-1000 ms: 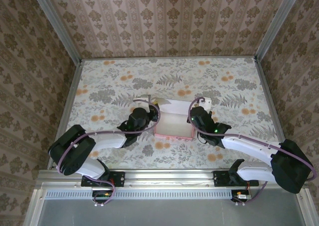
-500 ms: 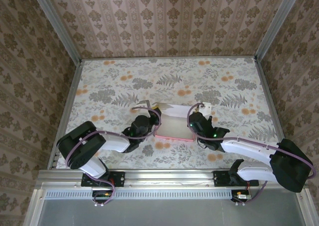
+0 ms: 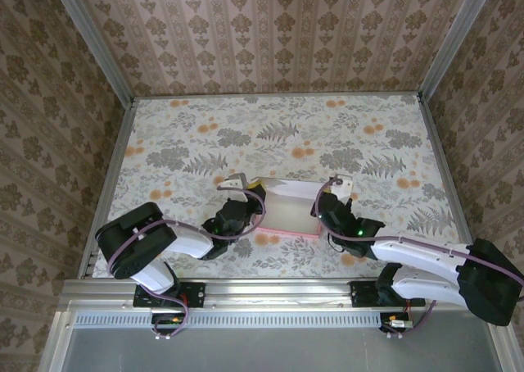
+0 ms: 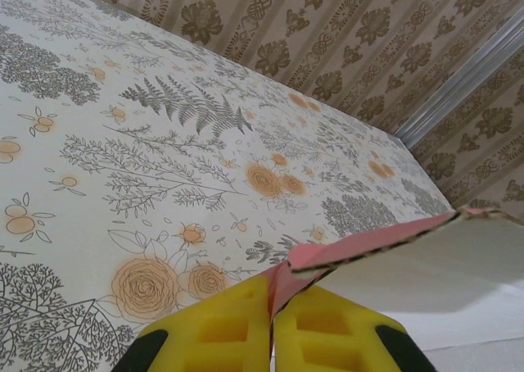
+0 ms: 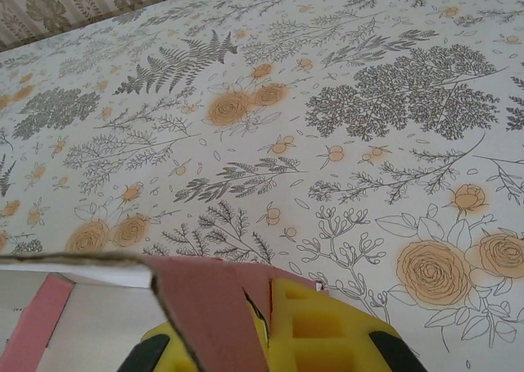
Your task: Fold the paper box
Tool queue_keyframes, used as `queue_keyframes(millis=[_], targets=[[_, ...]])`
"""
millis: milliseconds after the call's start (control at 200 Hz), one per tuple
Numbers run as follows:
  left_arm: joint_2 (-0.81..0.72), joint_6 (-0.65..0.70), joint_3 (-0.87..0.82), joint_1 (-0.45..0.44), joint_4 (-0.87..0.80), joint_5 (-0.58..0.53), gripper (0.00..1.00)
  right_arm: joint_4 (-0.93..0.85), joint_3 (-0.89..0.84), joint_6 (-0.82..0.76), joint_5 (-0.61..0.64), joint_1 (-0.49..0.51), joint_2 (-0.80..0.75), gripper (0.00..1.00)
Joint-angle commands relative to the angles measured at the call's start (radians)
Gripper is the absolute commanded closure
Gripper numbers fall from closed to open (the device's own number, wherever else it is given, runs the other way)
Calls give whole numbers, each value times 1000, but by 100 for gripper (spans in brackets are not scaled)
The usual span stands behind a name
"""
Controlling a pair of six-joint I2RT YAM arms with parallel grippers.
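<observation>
The paper box [image 3: 288, 212] lies near the table's front middle, its pink front wall facing me and a whitish panel standing along its back. My left gripper [image 3: 250, 203] is shut on the box's left end. In the left wrist view the yellow fingers [image 4: 217, 327] pinch a pink cardboard wall [image 4: 282, 286], with the whitish inner face [image 4: 434, 265] to the right. My right gripper [image 3: 321, 201] is shut on the right end. In the right wrist view a pink flap [image 5: 205, 302] sits between the yellow fingers [image 5: 327, 327]. The whitish pieces at both ends are parts of my grippers.
The floral table [image 3: 286, 130] stretches away behind the box. Patterned walls with metal corner posts [image 3: 90, 40] close in the left, back and right sides. Both arms lie low along the near edge, by the metal rail [image 3: 270, 288].
Both grippers have come toward the near edge and sunk lower, bringing the box with them. The whitish panel is still at the back of the box's open inside.
</observation>
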Motion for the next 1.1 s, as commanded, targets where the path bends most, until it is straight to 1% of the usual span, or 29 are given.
queue_keyframes(millis=[0, 450, 895, 990, 1095], targets=[[-2, -35, -40, -18, -46, -31, 92, -35, -38, 65, 12, 12, -35, 93], [3, 1, -73, -92, -30, -101, 93, -90, -98, 148, 2, 35, -123, 91], [42, -14, -104, -127, 23, -135, 94, -166, -139, 254, -41, 37, -181, 90], [43, -14, -106, -137, 23, -148, 94, -171, -146, 255, -46, 38, -197, 89], [47, -4, -106, -144, 25, -160, 94, -177, -144, 241, -51, 38, -212, 82]])
